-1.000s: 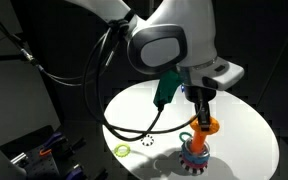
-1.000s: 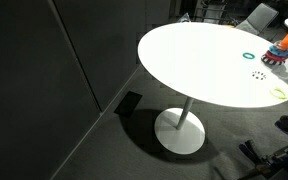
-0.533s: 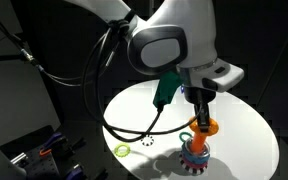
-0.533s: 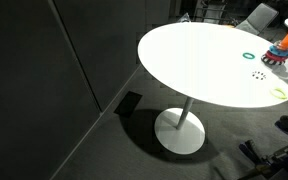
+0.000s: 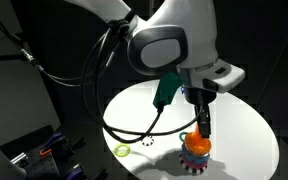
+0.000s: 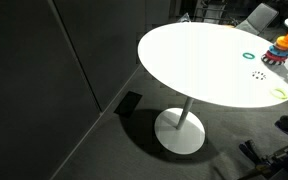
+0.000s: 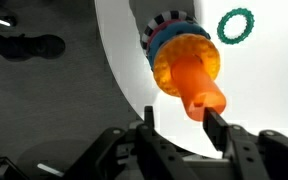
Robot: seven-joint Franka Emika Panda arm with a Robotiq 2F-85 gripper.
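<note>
Orange topper [image 7: 184, 65] right under the gripper [image 7: 180, 122], seated on top of the ring stack [image 7: 162, 32], narrow stem pointing up into the gap between the 2 fingers [image 7: 149, 128]. Jaws spread, wider than the stem. Clear gap on 1 side in the wrist view; contact on the other side impossible to tell. In an exterior view, gripper [image 5: 204, 127] hanging upright just above the topper [image 5: 198, 144], not clamped on it.

Below the topper, ring stack [image 5: 193, 160] of coloured rings, with a blue ring and a black-and-white patterned base visible in the wrist view. Standing upright on the white round table [image 5: 246, 125].

Further out on the table: 1 green ring [image 7: 237, 25] lying flat near the stack, 1 yellow-green ring [image 5: 122, 150] well apart from it, and 1 dark dotted ring [image 5: 147, 141] near that one. Black cable [image 5: 132, 118] looping down from the arm over the tabletop.

In an exterior view from far away, same topper [image 6: 287, 38] at the far side of the table [image 6: 194, 60]. Single pedestal foot [image 6: 181, 131] on the dark floor.
</note>
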